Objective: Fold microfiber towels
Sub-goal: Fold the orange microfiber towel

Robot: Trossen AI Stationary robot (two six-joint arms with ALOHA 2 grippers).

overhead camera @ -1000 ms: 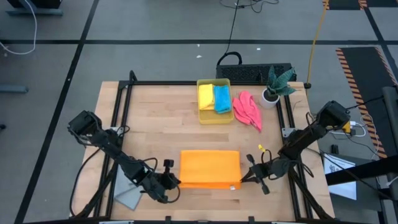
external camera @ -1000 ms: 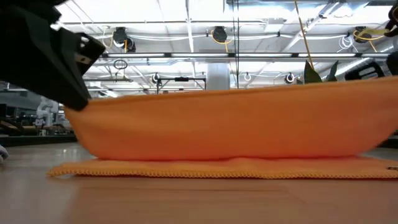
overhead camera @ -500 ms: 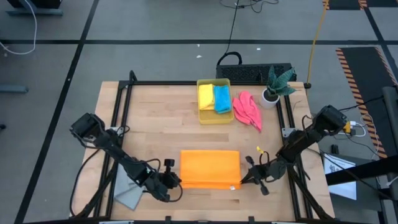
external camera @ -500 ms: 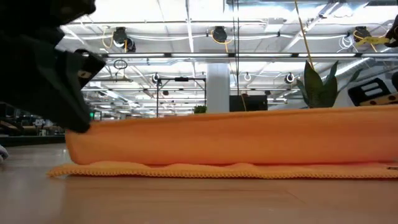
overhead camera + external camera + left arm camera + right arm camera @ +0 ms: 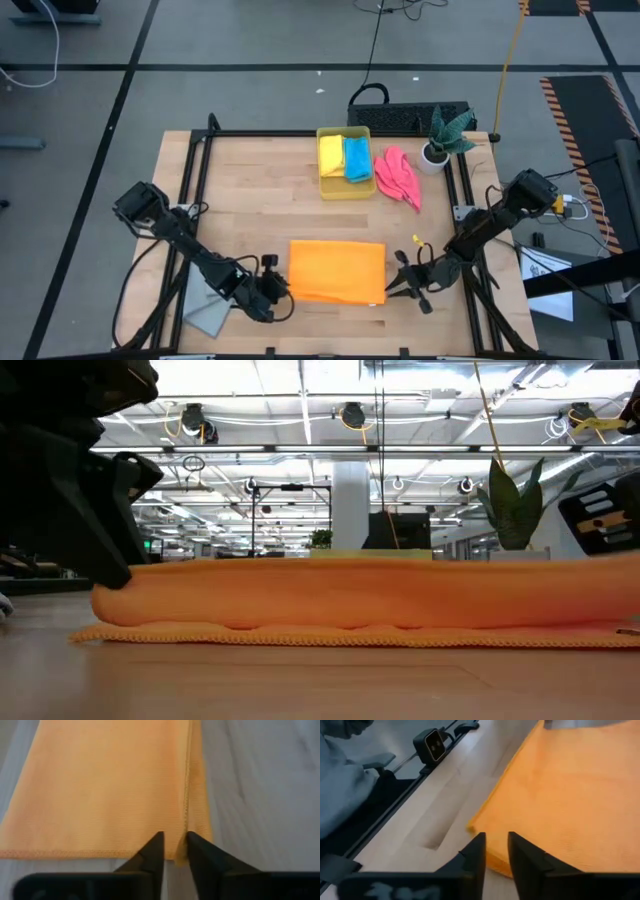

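Note:
An orange microfiber towel (image 5: 337, 270) lies folded in two near the table's front edge, its upper layer (image 5: 360, 595) resting on the lower one, whose hem (image 5: 330, 637) peeks out in front. My left gripper (image 5: 283, 292) stands at the towel's near left corner, fingers a little apart, with the upper layer's hem (image 5: 187, 795) running in between them. At the near right corner, my right gripper (image 5: 390, 288) is also slightly open around that corner (image 5: 475, 827). My left gripper has the towel's near left corner (image 5: 176, 851) between its parted fingers, which come in slanting down from the table's left; whether they touch it, I cannot tell. My right gripper comes nearly level from the right, with the near right corner (image 5: 492, 856) between its parted fingers; whether they touch it, I cannot tell.
A translucent yellow bin (image 5: 344, 190) at the far middle holds a yellow towel (image 5: 331, 155) and a blue towel (image 5: 356, 158). A pink towel (image 5: 397, 175) and a potted plant (image 5: 440, 140) lie right of it. A grey towel (image 5: 208, 314) sits under my left arm.
The towel's upper layer, held up along its near edge a second ago, has sunk but its near edge still bulges up off the lower layer. Both grippers have stayed at the two near corners.

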